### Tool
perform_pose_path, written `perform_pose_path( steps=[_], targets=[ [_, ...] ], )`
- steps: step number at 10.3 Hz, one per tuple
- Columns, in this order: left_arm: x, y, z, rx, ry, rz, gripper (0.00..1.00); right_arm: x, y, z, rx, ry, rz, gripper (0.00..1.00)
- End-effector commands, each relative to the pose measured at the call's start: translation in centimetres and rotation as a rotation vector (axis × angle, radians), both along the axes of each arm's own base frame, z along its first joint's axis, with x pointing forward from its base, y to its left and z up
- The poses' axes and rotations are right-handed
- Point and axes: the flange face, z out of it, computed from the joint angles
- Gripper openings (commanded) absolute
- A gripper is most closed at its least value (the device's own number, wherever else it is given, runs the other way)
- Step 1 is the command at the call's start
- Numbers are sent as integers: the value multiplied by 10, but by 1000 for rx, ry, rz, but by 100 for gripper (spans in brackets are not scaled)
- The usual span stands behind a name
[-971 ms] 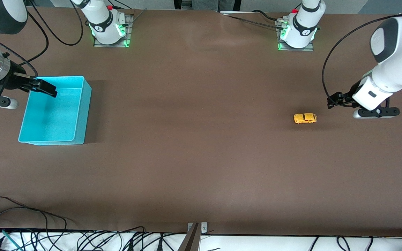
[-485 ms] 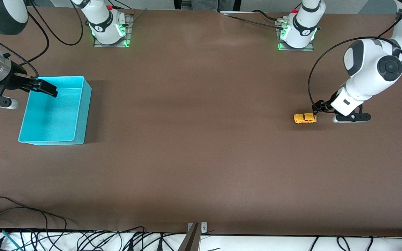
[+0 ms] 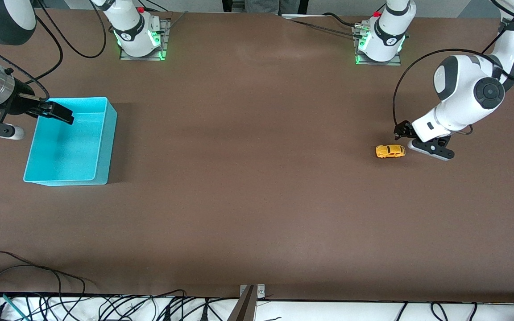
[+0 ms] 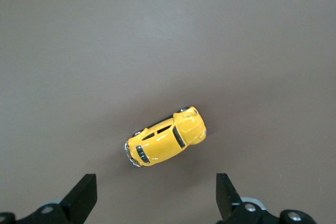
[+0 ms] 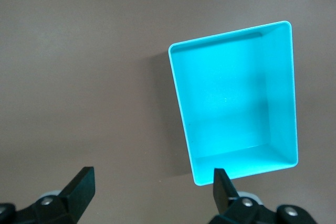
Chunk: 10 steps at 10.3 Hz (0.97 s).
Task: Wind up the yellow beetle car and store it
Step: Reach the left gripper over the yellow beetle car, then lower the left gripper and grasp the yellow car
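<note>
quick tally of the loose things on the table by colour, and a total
yellow: 1, the yellow beetle car, on the table at the left arm's end
turquoise: 1, the turquoise bin, at the right arm's end
total: 2

Beetle car (image 3: 390,151) and bin (image 3: 101,147) sit well apart.

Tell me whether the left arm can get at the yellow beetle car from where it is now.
Probably yes. The left gripper hangs open close beside the yellow beetle car, which stands alone on the bare table. In the left wrist view the car lies just ahead of the spread fingers, nothing between.
</note>
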Motion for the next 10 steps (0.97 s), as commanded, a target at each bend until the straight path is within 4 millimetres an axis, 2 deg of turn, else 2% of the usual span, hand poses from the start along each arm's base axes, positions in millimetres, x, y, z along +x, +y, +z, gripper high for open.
perform_pose_path(
  steps=[1,4,5,7,10],
  targets=[
    [-1,1,-15,-48,1,-283,100,-4,-6,0,11,0,-28,100],
    [-2,-1,-25,-75,10,-623,100,-2,-6,-2,11,-8,-31,100],
    [-3,0,-36,-94,28,-723,100,-2,-5,-3,11,-8,-30,100],
    [1,1,-51,-80,-47,-920,100,-2,-5,-5,11,-3,-30,100],
    [9,-4,-68,-55,-107,-1059,99,-2,-4,-5,13,-4,-28,100]
  ],
)
